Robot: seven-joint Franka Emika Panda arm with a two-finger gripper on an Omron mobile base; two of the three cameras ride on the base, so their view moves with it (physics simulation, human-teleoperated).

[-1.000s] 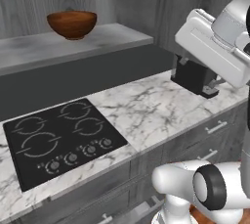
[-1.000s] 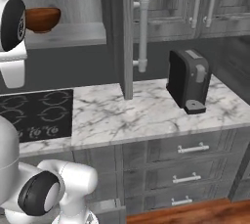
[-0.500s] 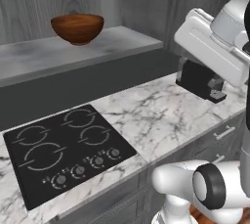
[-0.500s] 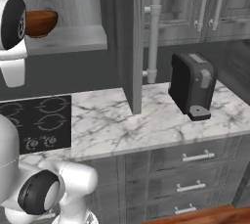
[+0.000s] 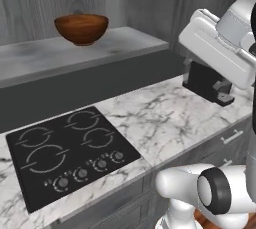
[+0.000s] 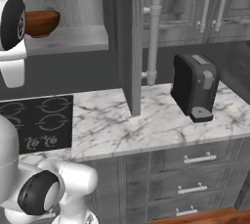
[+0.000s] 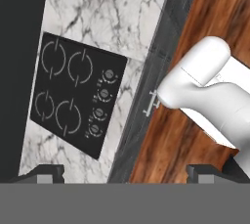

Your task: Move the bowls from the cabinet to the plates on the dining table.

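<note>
The reddish-brown bowl (image 5: 81,28) sits upright on the open cabinet's shelf (image 5: 60,55), above the black cooktop (image 5: 67,150) set into the marble desk (image 5: 165,118). A dark coffee machine (image 6: 194,87) stands further along (beside the open cabinet door (image 6: 128,42)). The gripper (image 7: 124,171) hangs high over the cooktop, finger tips wide apart, holding nothing

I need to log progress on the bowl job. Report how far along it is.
Done: the cabinet door stands open, and the brown bowl sits in plain sight on the shelf. In hand: nothing; the gripper is open and empty, looking down over the cooktop and counter. Left: pick up this bowl and carry it to a plate, then the other bowl too. No bowl looks delivered.
</note>
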